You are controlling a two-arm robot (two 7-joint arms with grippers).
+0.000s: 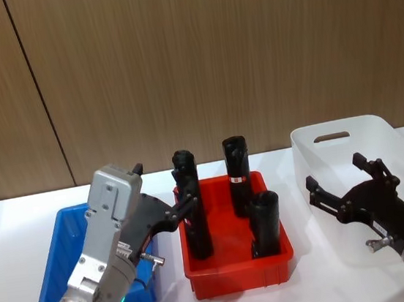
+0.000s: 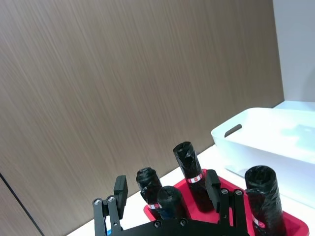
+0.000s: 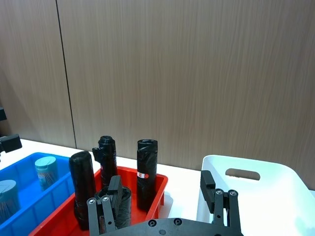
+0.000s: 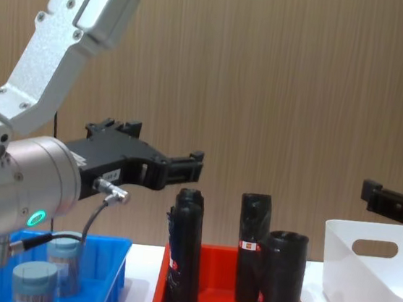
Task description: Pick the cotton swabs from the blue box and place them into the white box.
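Two cotton swabs tubs (image 3: 47, 169) (image 3: 7, 195) with pale lids stand in the blue box (image 3: 27, 201), and they show from the side as cotton swabs (image 4: 34, 278) (image 4: 66, 252) in the blue box (image 4: 107, 242). My left arm hangs over the blue box (image 1: 57, 261) and hides the tubs in the head view. The left gripper (image 1: 164, 186) (image 2: 167, 189) (image 4: 162, 146) is open and holds nothing, raised near the red bin's left edge. My right gripper (image 1: 335, 170) (image 3: 160, 187) is open and empty above the white box (image 1: 380, 129) (image 3: 275, 191).
A red bin (image 1: 239, 275) sits between the blue and white boxes, holding several tall black rolls (image 1: 266, 220) (image 4: 185, 266). A wood-panelled wall stands behind the white table (image 1: 18, 218). The white box (image 4: 362, 279) has an oval handle slot facing the wall.
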